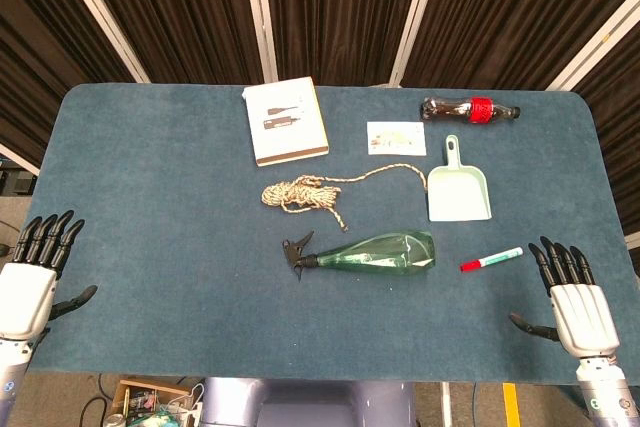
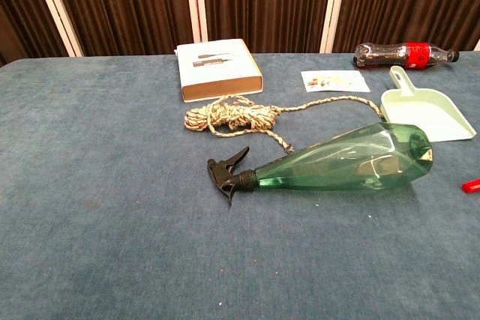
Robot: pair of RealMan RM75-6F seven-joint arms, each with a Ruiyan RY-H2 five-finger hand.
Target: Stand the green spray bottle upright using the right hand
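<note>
The bottle [image 1: 375, 251] lies on its side at mid-bench, long axis left-right with black nozzle left and broad base right (toward the right hand [image 1: 573, 305], the nearer one), whose fingers [image 1: 562, 261] are apart, empty, well short of it.

A desk [image 1: 150, 207] covered in blue felt carries everything. Near its middle the spray bottle [image 1: 378, 251] lies on its side, black nozzle pointing left. Just behind it sits a coil of rope [image 1: 300, 193], one strand trailing right toward a pale green dustpan [image 1: 459, 187]. A box [image 1: 286, 120] lies at the back, with a small card [image 1: 396, 137] to its right and a cola bottle [image 1: 470, 109] lying flat beyond that. A red marker [image 1: 490, 260] rests right of the spray bottle.
</note>
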